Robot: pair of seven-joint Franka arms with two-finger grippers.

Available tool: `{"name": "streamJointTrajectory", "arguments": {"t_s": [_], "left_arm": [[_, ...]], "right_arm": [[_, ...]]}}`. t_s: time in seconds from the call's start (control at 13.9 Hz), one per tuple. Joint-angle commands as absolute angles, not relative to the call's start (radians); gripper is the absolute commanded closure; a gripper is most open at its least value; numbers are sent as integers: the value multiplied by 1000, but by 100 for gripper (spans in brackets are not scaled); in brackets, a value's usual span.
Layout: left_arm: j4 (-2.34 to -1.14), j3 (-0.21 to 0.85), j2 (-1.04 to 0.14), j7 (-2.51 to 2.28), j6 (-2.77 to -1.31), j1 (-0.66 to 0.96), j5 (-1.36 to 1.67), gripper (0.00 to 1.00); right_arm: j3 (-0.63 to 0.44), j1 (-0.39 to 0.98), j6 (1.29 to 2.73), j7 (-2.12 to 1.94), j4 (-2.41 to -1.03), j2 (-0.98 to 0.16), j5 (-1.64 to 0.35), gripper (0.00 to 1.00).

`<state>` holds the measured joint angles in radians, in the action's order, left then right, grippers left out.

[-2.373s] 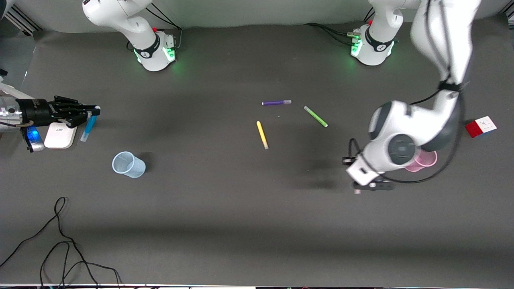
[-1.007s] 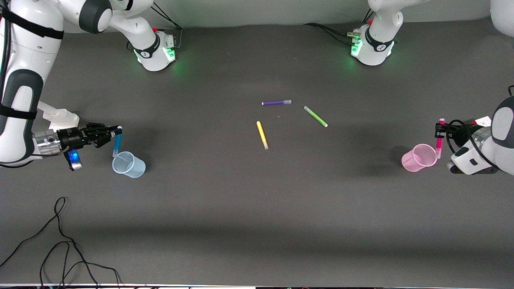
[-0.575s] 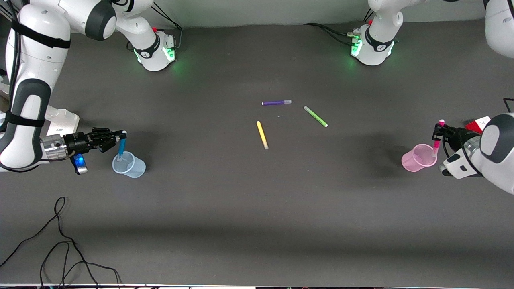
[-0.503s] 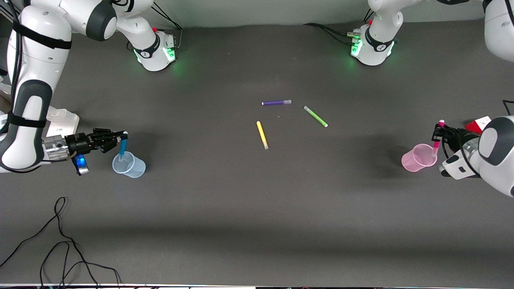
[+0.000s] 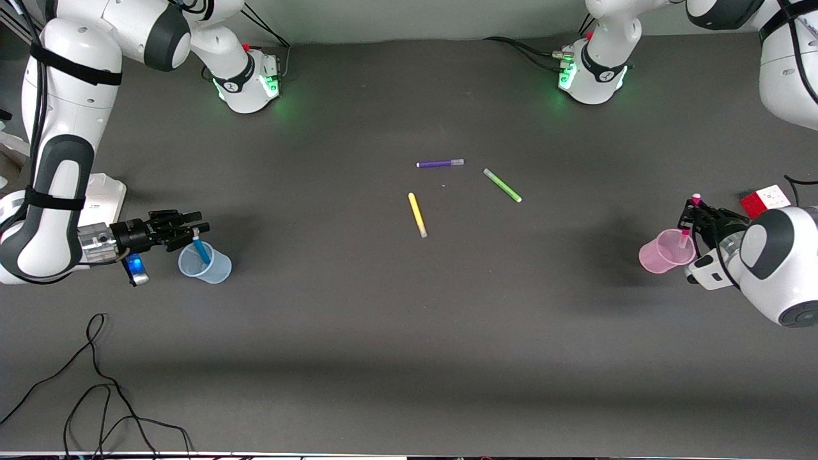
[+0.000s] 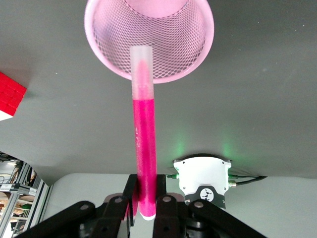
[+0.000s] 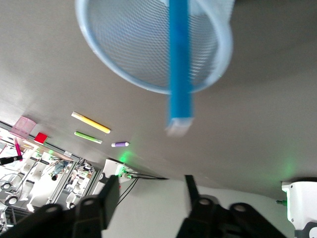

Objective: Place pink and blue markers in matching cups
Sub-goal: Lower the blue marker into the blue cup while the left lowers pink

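The cyan-blue marker (image 5: 200,249) leans inside the pale blue cup (image 5: 206,268), its upper end above the rim. My right gripper (image 5: 198,229) is open just above it and apart from it. In the right wrist view the blue marker (image 7: 180,64) stands free in the blue cup (image 7: 119,54), away from my open right gripper (image 7: 150,188). My left gripper (image 5: 693,209) is shut on the pink marker (image 5: 684,241), whose lower end is inside the pink cup (image 5: 658,257). The left wrist view shows the pink marker (image 6: 144,129) reaching into the pink cup (image 6: 183,49) from my left gripper (image 6: 147,191).
A yellow marker (image 5: 417,214), a purple marker (image 5: 439,163) and a light-green marker (image 5: 502,185) lie mid-table. A red-and-white cube (image 5: 764,201) sits next to the left arm. A white box (image 5: 102,195) is at the right arm's end. Black cables (image 5: 96,383) lie near the front edge.
My right gripper came down over the blue cup and opened, and the blue marker dropped into the cup. My left gripper brought the pink marker into the pink cup.
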<state>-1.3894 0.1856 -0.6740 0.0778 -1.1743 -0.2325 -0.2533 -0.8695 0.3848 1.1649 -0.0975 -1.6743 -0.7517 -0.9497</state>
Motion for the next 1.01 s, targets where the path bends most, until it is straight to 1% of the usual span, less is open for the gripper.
{"name": "streamJointTrajectory", "arguments": {"t_s": [0.0, 0.07, 0.29, 0.36, 0.43, 0.5, 0.65, 0.72, 0.93], "left_arm": [[-1345, 183, -702, 92, -1154, -221, -272, 100], [-1336, 184, -712, 92, -1154, -221, -272, 100], [-1335, 184, -735, 86, -1180, -218, -281, 100], [-1333, 184, -741, 87, -1184, -218, -281, 100], [-1333, 184, -747, 86, -1202, -218, -284, 100], [-1335, 184, -750, 86, -1207, -218, -285, 100], [-1333, 184, -756, 84, -1212, -218, -285, 100], [-1335, 183, -761, 83, -1226, -218, -285, 97], [-1335, 184, -773, 84, -1247, -218, -285, 68]], "right_arm": [[-877, 379, 1161, -115, -1638, -746, -962, 0], [-885, 383, 1161, -115, -1632, -721, -950, 0], [-904, 391, 1173, -117, -1521, -649, -809, 0], [-904, 408, 1202, -117, -1482, -612, -743, 0], [-904, 449, 1272, -117, -1479, -539, -638, 0], [-905, 484, 1326, -117, -1488, -488, -573, 0], [-905, 555, 1379, -117, -1490, -424, -444, 0], [-905, 589, 1409, -117, -1491, -390, -392, 0], [-905, 661, 1491, -117, -1512, -292, -254, 0]]}}
